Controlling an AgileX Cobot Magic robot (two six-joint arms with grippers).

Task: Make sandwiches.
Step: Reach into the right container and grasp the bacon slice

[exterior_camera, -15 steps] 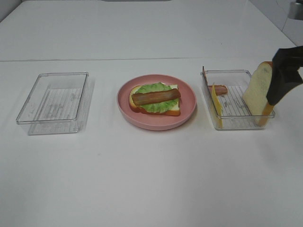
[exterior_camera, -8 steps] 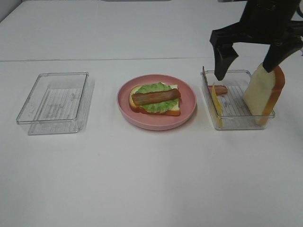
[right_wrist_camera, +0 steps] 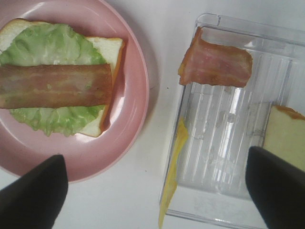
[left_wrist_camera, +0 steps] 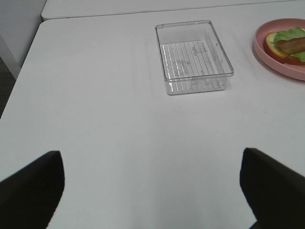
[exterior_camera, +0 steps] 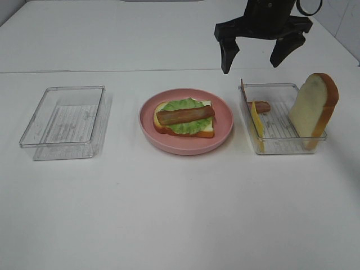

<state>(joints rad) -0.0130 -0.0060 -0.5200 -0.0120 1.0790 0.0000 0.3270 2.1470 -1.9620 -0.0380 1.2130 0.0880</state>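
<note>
An open sandwich (exterior_camera: 184, 118) lies on the pink plate (exterior_camera: 225, 121): a bread slice, green lettuce and one bacon strip on top. My right gripper (exterior_camera: 253, 59) is open and empty, high above the back left of the right tray (exterior_camera: 281, 132). That tray holds a yellow cheese slice (exterior_camera: 257, 121) on edge, a bacon strip (exterior_camera: 261, 106) and a bread slice (exterior_camera: 313, 109) leaning at its right end. The right wrist view shows the sandwich (right_wrist_camera: 57, 86), bacon (right_wrist_camera: 217, 64), cheese (right_wrist_camera: 174, 176) and bread (right_wrist_camera: 286, 136) below the open gripper (right_wrist_camera: 152, 191). My left gripper (left_wrist_camera: 152, 191) is open over bare table.
An empty clear tray (exterior_camera: 64, 115) stands on the left of the white table; it also shows in the left wrist view (left_wrist_camera: 193, 57), with the plate (left_wrist_camera: 267, 47) to its right. A table seam runs behind the trays.
My right gripper has moved from the bread slice at the tray's right end back and to the left, its jaws open. The bread slice stays leaning in the tray.
</note>
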